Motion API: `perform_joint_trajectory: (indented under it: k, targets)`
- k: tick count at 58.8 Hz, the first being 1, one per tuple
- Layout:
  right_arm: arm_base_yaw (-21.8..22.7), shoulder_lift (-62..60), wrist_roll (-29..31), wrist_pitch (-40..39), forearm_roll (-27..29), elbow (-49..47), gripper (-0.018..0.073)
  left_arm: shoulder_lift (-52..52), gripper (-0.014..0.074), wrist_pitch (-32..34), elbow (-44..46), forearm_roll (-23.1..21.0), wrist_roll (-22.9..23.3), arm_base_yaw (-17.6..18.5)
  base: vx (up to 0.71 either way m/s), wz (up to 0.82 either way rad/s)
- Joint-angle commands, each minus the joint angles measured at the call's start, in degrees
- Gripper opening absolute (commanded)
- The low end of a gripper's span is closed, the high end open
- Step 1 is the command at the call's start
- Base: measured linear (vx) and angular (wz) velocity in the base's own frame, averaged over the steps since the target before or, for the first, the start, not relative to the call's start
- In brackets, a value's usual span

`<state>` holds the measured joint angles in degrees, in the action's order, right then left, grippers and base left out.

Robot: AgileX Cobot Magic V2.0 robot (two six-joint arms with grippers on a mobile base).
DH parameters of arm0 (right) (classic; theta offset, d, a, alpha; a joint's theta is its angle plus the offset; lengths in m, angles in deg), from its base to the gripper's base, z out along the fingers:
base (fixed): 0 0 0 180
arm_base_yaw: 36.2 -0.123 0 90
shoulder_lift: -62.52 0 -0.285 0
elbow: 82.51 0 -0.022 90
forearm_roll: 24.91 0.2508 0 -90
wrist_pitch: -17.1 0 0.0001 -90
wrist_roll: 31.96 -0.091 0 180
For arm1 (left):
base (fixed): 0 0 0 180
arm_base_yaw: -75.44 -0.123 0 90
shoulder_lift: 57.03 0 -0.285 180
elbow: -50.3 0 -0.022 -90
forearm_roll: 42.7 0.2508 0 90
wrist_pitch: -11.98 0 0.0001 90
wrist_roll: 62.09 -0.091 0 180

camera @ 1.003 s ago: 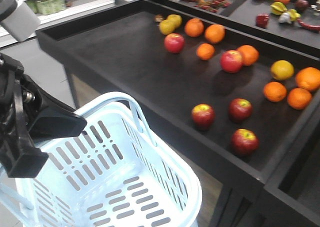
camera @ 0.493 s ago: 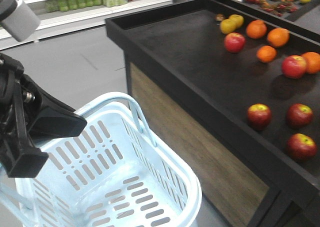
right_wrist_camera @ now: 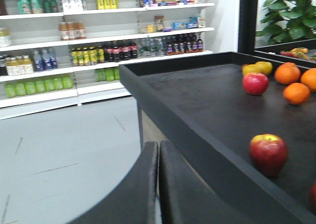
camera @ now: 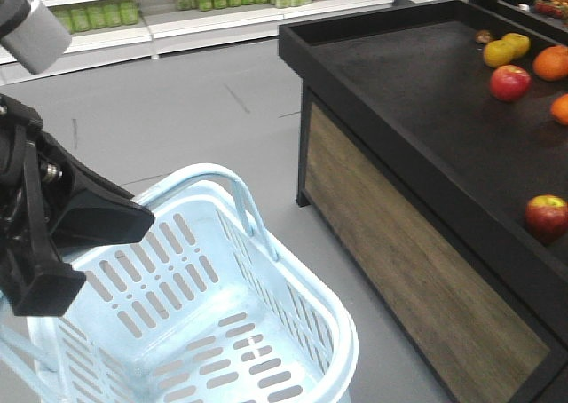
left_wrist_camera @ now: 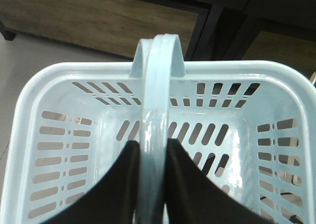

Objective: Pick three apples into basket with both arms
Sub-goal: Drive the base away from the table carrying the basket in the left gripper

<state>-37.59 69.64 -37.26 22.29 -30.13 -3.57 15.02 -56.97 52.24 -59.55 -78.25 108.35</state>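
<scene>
The loop handle [left_wrist_camera: 158,86] of the pale blue-white slotted plastic shopping basket [left_wrist_camera: 222,66] is clamped between the black fingers of the left end effector [left_wrist_camera: 152,152]. The basket is thus carried hanging with its mouth upward, ready to be filled, and nothing lies in it yet. The right end effector [right_wrist_camera: 158,150] is clenched on nothing, its fingers pressed together, and is presumably kept free for picking. Beyond it, one dark maroon-red apple with a yellow patch [right_wrist_camera: 268,154] is seen resting on the black raised-edge worktop [right_wrist_camera: 207,95], near the front lip. A sliver of red at the right edge of that view may be a second apple; a third cannot be made out. Farther back, a brighter red apple [right_wrist_camera: 255,83] and round oranges [right_wrist_camera: 296,93] are laid out. On the far white shelves [right_wrist_camera: 98,36] bottles are stocked in rows, but no label can be read.
</scene>
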Motion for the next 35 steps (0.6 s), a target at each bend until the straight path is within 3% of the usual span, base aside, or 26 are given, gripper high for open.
perform_joint_trajectory:
  k: [1,35]
  targets:
    - [0.3,-0.7,0.4,-4.3,-0.3,0.7,-0.0008,-1.2,-0.0006,3.7,1.5,-1.8,0.6,0.3,-0.08,0.30]
    - [0.3,-0.7,0.4,-4.3,-0.3,0.7,-0.0008,-1.2,-0.0006,3.7,1.5,-1.8,0.6,0.3,-0.04,0.29]
